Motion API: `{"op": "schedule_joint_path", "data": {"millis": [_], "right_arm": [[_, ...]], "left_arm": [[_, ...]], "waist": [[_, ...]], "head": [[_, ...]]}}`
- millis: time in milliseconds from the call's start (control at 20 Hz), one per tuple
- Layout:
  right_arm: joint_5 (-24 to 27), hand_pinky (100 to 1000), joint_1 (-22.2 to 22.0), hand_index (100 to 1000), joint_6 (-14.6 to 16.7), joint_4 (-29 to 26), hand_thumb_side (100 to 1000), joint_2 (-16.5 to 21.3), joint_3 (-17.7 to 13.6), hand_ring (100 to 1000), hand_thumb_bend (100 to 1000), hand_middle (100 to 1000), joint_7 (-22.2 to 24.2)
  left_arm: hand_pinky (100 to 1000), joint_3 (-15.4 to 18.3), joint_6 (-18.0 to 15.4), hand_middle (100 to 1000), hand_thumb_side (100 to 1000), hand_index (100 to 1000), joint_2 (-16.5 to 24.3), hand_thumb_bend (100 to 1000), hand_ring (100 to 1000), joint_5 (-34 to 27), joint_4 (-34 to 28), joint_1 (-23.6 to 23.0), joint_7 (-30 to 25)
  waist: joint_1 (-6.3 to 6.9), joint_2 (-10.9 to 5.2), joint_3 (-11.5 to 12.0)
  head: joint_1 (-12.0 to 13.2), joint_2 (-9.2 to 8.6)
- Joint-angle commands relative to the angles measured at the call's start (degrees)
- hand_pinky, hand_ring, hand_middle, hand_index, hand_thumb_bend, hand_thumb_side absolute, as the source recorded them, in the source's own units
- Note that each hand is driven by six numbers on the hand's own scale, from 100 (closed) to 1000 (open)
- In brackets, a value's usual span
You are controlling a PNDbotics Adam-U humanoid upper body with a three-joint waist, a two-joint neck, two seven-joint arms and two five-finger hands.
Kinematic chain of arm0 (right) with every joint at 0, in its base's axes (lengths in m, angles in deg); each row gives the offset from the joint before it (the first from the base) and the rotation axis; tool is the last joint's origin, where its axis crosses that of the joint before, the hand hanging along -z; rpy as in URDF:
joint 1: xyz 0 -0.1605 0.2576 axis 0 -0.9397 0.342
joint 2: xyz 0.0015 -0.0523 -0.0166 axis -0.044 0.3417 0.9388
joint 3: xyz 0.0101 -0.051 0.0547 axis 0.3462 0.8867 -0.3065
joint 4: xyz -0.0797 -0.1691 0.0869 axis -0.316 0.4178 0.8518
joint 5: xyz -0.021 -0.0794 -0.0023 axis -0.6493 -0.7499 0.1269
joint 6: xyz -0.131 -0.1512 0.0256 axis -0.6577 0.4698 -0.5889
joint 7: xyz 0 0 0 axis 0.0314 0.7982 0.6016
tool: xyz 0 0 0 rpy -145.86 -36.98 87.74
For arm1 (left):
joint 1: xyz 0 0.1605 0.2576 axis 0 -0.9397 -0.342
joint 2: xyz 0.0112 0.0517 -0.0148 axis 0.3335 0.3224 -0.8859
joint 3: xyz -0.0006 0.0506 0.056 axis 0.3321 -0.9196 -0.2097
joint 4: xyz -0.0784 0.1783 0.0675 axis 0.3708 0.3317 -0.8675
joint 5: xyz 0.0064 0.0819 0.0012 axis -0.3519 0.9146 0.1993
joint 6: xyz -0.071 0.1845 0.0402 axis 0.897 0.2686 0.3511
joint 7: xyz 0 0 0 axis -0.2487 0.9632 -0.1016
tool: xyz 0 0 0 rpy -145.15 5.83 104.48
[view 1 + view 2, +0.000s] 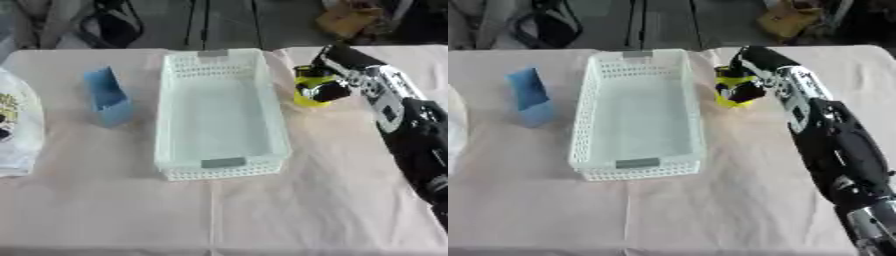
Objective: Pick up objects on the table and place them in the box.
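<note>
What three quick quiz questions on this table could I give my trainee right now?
1. True or false: the white basket already holds an object.
2. Which robot hand is curled round the yellow bottle: A left, B right?
3. Fill in: the blue box stands on the basket's ____ side.

Key: 1 false; 2 B; 3 left.
</note>
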Motion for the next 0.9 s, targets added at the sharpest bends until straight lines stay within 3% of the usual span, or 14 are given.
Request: {"op": "schedule_joint_path", "data": {"millis": [50, 550, 900], "right_arm": [[1.3, 100, 1.31, 339, 0.18, -3.92, 100, 2.31, -0.17, 231, 100, 313, -0.75], [3.17, 100, 1.7, 343, -0.23, -9.87, 100, 2.62, 0.38, 234, 100, 316, -2.5], [6.07, 100, 3.29, 343, 3.81, -17.63, 100, 0.64, 5.77, 240, 100, 291, -0.22]], "left_arm": [[567, 0.26, -0.01, 655, 929, 850, 1.12, 253, 630, -0.27, -1.08, 0.71, 0.12], [567, 0.28, 0.01, 655, 928, 850, 1.29, 254, 630, -0.41, -1.0, 0.65, 0.17], [567, 0.08, 0.02, 655, 926, 850, 1.39, 256, 630, -0.52, -0.93, 0.6, 0.0]], "waist": [[-0.05, -1.32, -0.06], [-0.24, -1.81, 0.02], [-0.21, -2.17, 0.31]], "head": [[0.1, 0.03], [0.14, 0.21], [-0.59, 0.38]]}}
